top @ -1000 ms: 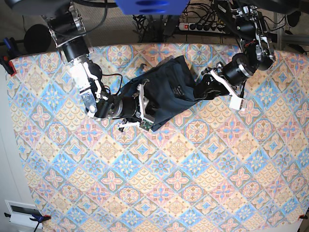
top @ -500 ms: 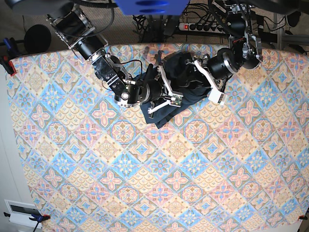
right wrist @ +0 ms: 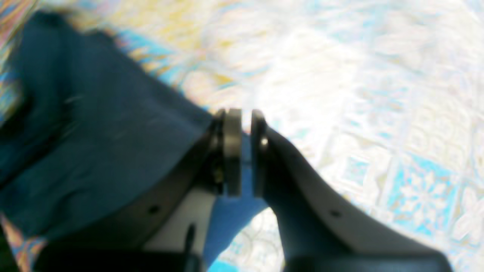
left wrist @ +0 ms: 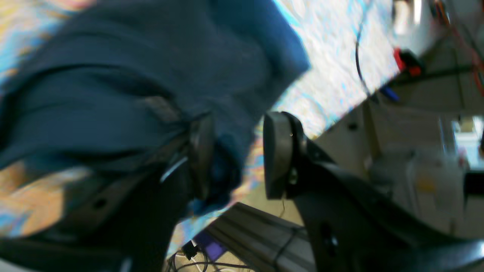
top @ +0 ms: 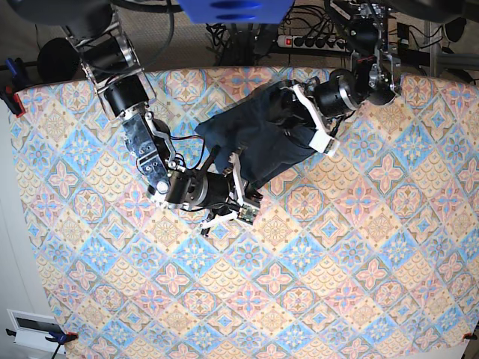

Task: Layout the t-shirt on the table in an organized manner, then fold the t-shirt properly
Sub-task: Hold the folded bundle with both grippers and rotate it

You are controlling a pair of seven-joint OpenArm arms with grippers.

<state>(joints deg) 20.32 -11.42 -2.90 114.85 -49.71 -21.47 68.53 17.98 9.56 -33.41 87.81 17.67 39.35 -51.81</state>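
One bench (top: 359, 247), covered in patterned tiles, carries the bunched navy t-shirt (top: 258, 138) near its far edge, between the two arms. The laying-out step is judged to be in hand, nothing yet being flat. Cloth is pinched in the nearly closed right pincer (right wrist: 242, 151), while nothing is gripped by the left pincer (left wrist: 234, 158). Next, the held edge should be drawn out and lowered.
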